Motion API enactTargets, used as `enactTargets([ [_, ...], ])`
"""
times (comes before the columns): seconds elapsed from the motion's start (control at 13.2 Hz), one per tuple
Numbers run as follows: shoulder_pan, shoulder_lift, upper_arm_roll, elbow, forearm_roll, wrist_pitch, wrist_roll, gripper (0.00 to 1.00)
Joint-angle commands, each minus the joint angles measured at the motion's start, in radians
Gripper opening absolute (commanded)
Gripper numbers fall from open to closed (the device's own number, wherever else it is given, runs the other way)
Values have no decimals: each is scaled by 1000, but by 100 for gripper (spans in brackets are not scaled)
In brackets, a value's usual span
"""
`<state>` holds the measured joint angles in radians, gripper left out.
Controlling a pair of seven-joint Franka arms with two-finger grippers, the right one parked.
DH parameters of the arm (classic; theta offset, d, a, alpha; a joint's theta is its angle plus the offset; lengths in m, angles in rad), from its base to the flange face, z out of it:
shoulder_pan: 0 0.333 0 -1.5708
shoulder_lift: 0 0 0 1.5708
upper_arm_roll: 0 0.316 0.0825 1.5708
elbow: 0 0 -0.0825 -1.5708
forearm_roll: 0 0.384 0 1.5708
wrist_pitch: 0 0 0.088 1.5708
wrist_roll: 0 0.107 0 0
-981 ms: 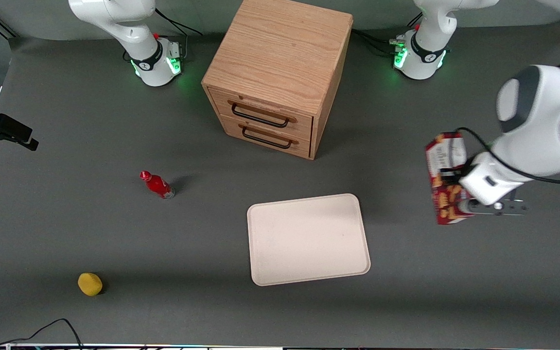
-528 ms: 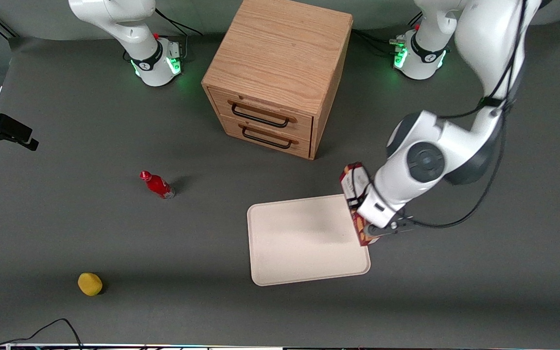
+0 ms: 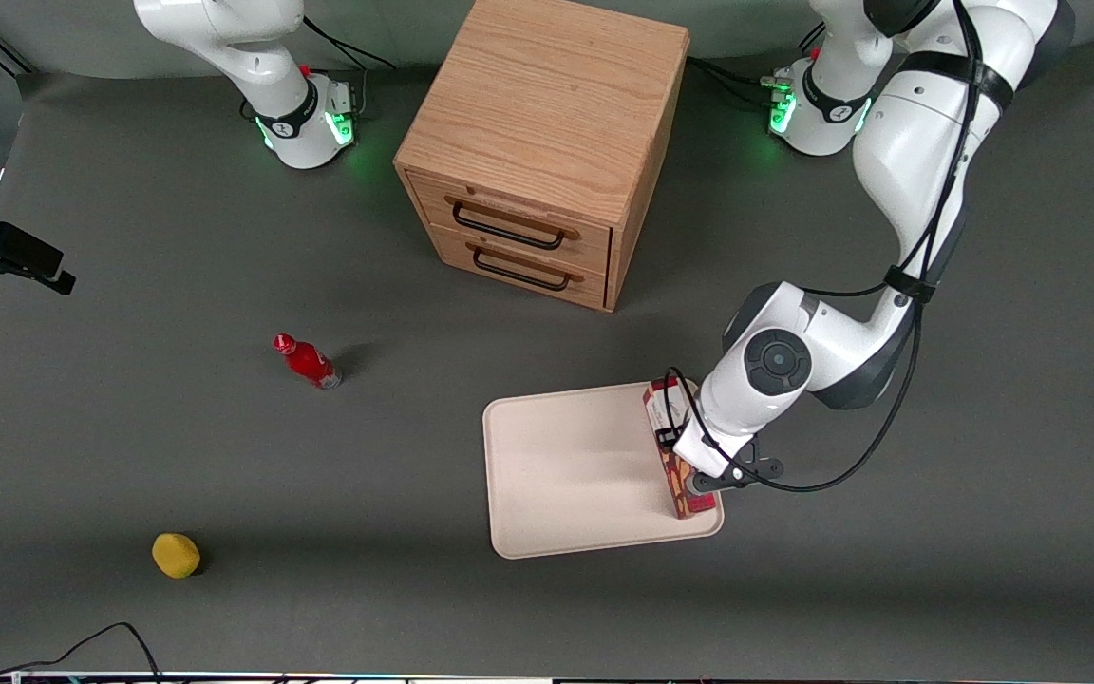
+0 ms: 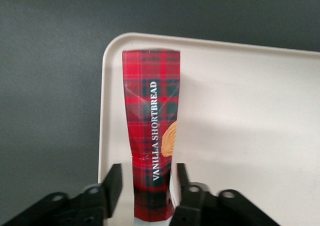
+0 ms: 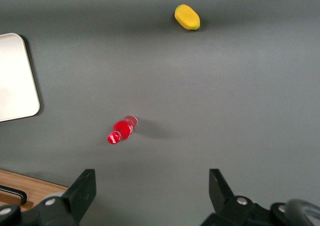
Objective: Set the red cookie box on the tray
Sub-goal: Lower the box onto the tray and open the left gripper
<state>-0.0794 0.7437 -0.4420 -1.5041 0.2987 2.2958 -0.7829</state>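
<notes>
The red cookie box, red tartan with a cookie picture, rests on its narrow long side on the cream-pink tray, along the tray's edge toward the working arm's end. My left gripper is low over the middle of the box. In the left wrist view the box lies on the tray between the gripper's fingers. The fingers stand apart from the box with a gap on each side, so the gripper is open.
A wooden two-drawer cabinet stands farther from the front camera than the tray. A small red bottle and a yellow lemon-like object lie toward the parked arm's end; both show in the right wrist view, bottle, yellow object.
The left arm carried the box from off the tray at its own end over onto the tray's edge and lowered it. The fingers now stand apart from the box.
</notes>
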Motion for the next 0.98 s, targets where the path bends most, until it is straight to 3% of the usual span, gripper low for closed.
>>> enactTargets([
  [0.0, 6, -73, 2, 19, 5, -148, -18, 100],
  [0.15, 30, -171, 0, 34, -10, -356, 19, 100],
  [0.23, 36, -229, 11, 45, -62, -449, 83, 100],
  [0.45, 38, -439, 193, 42, -238, -693, 398, 100],
  [0.68, 43, -637, 339, 0, -254, -935, 701, 100],
  [0.91, 43, -837, 465, -160, -291, -966, 872, 100],
])
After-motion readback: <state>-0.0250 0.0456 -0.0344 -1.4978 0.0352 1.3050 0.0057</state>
